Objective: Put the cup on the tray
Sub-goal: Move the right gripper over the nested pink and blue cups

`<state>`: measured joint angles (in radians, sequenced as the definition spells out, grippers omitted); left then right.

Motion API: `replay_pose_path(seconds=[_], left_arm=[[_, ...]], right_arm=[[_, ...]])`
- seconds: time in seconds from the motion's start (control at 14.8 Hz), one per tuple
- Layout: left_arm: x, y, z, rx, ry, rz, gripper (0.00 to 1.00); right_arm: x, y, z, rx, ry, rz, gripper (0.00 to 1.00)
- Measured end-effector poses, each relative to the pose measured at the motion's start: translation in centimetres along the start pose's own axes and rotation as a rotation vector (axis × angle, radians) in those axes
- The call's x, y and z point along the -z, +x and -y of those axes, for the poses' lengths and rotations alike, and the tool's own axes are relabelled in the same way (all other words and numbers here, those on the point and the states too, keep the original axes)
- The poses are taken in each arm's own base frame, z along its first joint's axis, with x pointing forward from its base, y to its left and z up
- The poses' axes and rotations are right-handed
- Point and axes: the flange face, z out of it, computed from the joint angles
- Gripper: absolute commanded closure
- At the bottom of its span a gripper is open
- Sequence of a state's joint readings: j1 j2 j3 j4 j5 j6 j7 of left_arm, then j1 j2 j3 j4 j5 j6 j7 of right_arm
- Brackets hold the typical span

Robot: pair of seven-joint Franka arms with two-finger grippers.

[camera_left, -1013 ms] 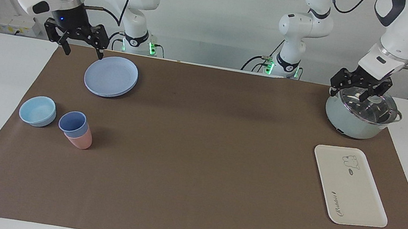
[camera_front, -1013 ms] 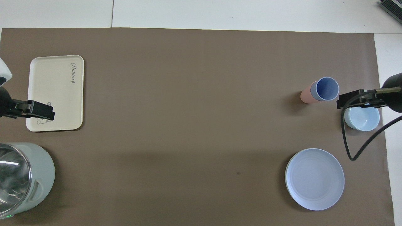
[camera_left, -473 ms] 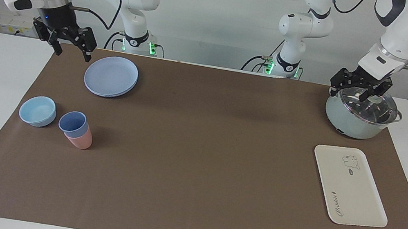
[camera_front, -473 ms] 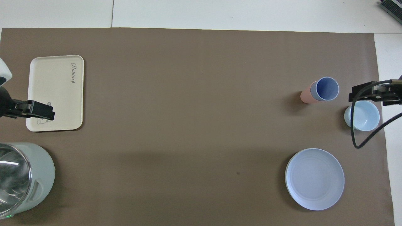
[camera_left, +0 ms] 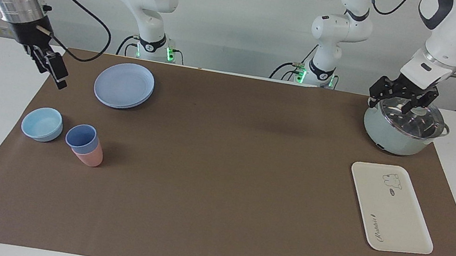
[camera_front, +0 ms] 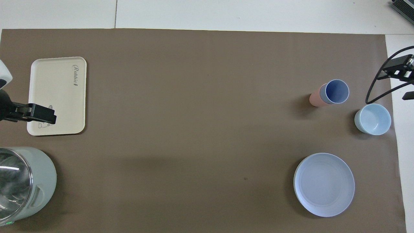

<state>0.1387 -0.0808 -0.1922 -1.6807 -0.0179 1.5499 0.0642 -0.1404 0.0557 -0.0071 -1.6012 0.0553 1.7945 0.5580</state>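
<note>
The periwinkle-blue cup (camera_left: 80,136) stands nested in a pink cup (camera_left: 89,158) toward the right arm's end of the mat; it also shows in the overhead view (camera_front: 337,91). The cream-white tray (camera_left: 390,208) with the bear drawing lies flat toward the left arm's end (camera_front: 58,90) and holds nothing. My right gripper (camera_left: 56,74) is open and empty, up in the air over the mat's edge, apart from the cup; it also shows in the overhead view (camera_front: 394,83). My left gripper (camera_left: 389,104) is open, empty, and waits in the air near the tray.
A round blue plate (camera_left: 124,85) lies nearer to the robots than the cups. A wide light-blue bowl (camera_left: 42,124) sits beside the cups at the mat's edge. A pale-green pot with a glass lid (camera_left: 402,127) stands nearer to the robots than the tray.
My right gripper has swung away from the plate toward the mat's edge at its own end and has turned edge-on. The left arm, cups and tray have not moved.
</note>
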Motion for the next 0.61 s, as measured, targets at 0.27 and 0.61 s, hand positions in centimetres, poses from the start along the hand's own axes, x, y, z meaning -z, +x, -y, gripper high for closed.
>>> replay_pose_path(seconds=[0.27, 0.61], left_arm=[[0.0, 0.0, 0.0, 0.000, 0.000, 0.000, 0.00], [0.0, 0.0, 0.0, 0.000, 0.000, 0.000, 0.00]], right_arm=[[-3.1, 4.0, -1.7, -0.249, 0.025, 0.028, 0.11], [-8.4, 9.7, -5.4, -0.426, 0.094, 0.148, 0.11]])
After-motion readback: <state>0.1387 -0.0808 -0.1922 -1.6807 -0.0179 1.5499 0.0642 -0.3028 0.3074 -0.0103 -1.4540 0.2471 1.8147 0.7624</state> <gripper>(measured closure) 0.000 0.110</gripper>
